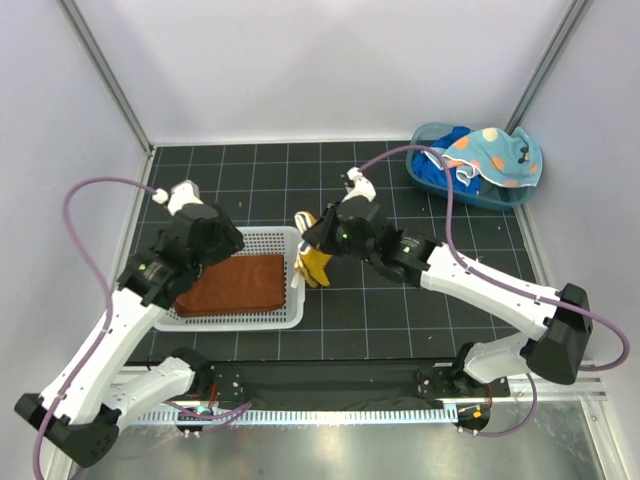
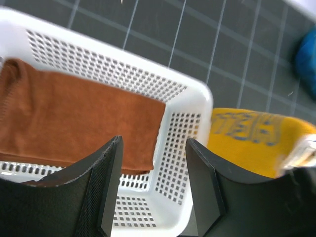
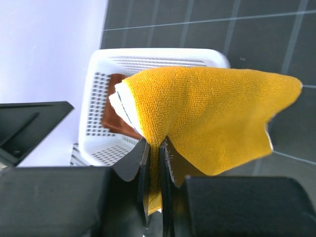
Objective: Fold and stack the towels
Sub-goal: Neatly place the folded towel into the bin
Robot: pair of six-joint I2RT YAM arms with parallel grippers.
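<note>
White mesh basket [image 1: 240, 322], blue tub [image 1: 422, 172], black gridded mat [image 1: 400, 320]

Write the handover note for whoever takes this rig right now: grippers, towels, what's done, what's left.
Left gripper: open and empty, above the white mesh basket.
Right gripper: shut on the yellow-orange towel, held just outside the basket's right wall.
Rust-brown towel: folded and lying flat in the basket.
Spotted light blue towel and royal blue towel: heaped unfolded in the blue tub at the far right.
Done: one towel folded and placed.
Left: put the yellow-orange towel on the rust-brown one, then fold and stack the two from the tub.
</note>
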